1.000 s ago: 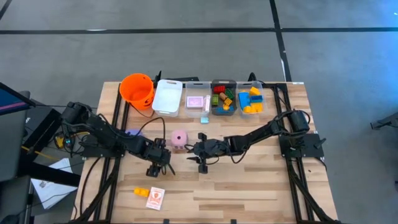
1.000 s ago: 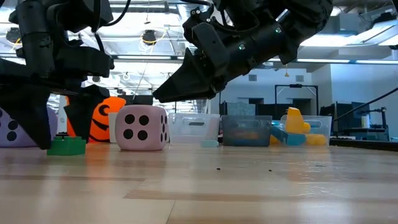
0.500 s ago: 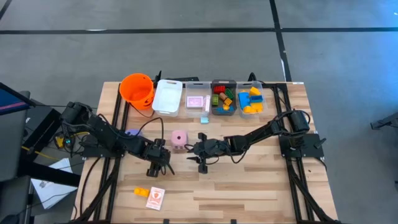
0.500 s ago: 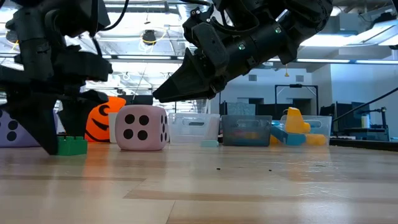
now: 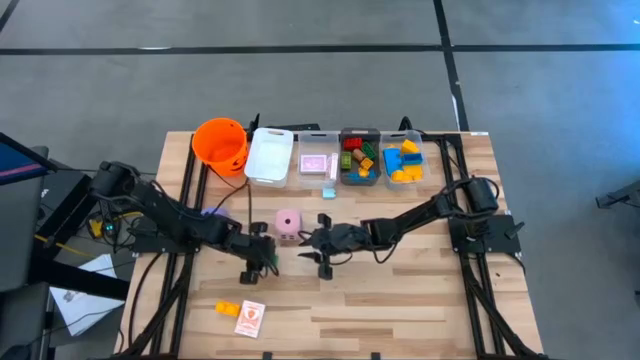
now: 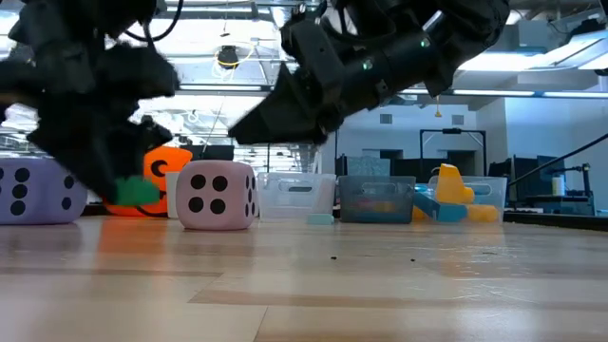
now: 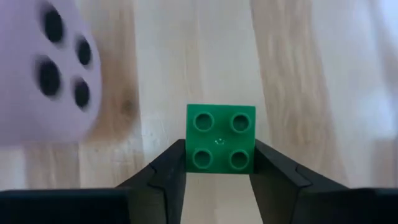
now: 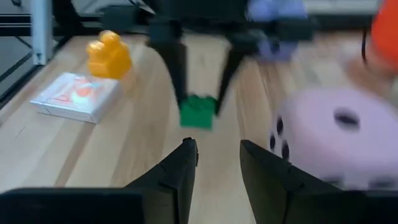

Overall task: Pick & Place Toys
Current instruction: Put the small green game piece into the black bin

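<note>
My left gripper (image 5: 262, 258) is shut on a small green brick (image 7: 221, 146), which hangs a little above the table in the low view (image 6: 133, 193) and also shows in the right wrist view (image 8: 198, 112). A purple die (image 5: 212, 213) sits on the table to its left, and a pink die (image 5: 288, 223) sits just beyond it. My right gripper (image 5: 322, 258) hovers open near the table's middle, to the right of the pink die, with nothing between its fingers. A yellow brick (image 5: 228, 309) and a card (image 5: 249, 318) lie near the front edge. My left gripper pinches the green brick by two opposite sides (image 7: 189, 155) between its two fingers (image 7: 166, 171). The fingers come from above, pointing down. The brick sits level with its studs up, lifted clear of the table.
Along the far edge stand an orange bucket (image 5: 220, 143), a white bin (image 5: 269, 155), a clear bin with a pink card (image 5: 316, 160), and two bins of bricks (image 5: 359, 157) (image 5: 402, 160). Bare wood lies to the front right.
My left gripper has shut on the green brick and raised it off the table. The brick stood on the wood a second ago and now hangs clear. In the low view the purple die shows more fully behind the raised gripper.
</note>
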Controlling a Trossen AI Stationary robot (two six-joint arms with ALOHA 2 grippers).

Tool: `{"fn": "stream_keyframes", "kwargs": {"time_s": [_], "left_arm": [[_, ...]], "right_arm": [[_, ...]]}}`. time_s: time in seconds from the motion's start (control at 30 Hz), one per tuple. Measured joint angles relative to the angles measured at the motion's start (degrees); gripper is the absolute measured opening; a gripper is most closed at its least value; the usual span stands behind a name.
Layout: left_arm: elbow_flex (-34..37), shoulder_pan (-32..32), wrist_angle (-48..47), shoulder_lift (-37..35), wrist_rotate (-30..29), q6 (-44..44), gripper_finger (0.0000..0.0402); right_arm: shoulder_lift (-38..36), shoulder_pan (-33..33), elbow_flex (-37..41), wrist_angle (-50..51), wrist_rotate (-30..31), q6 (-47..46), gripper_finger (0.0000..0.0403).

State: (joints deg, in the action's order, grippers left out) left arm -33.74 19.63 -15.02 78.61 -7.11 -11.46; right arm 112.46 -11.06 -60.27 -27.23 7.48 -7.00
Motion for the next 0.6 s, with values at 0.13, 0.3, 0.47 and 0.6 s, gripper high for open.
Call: {"fn": "stream_keyframes", "kwargs": {"time_s": [0.13, 0.3, 0.47, 0.6], "left_arm": [[0.00, -1.72, 1.05, -4.81, -0.02, -0.78, 0.0146], [-0.02, -5.37, 1.06, -11.67, 3.00, -7.43, 0.0136], [-0.02, -8.10, 1.30, -18.11, 6.00, -11.37, 0.0136], [-0.02, -9.19, 2.18, -20.95, 8.70, -14.16, 0.0136]], "right_arm": [[-1.00, -1.36, -0.03, -4.10, 0.05, 10.34, 0.0114], [-1.94, -2.54, -1.01, -5.02, 0.07, 29.73, 0.0104], [-1.90, -3.08, -3.21, -3.44, 0.68, 40.14, 0.0103], [-1.88, -3.35, -4.55, -3.32, 6.07, 44.92, 0.0103]]}}
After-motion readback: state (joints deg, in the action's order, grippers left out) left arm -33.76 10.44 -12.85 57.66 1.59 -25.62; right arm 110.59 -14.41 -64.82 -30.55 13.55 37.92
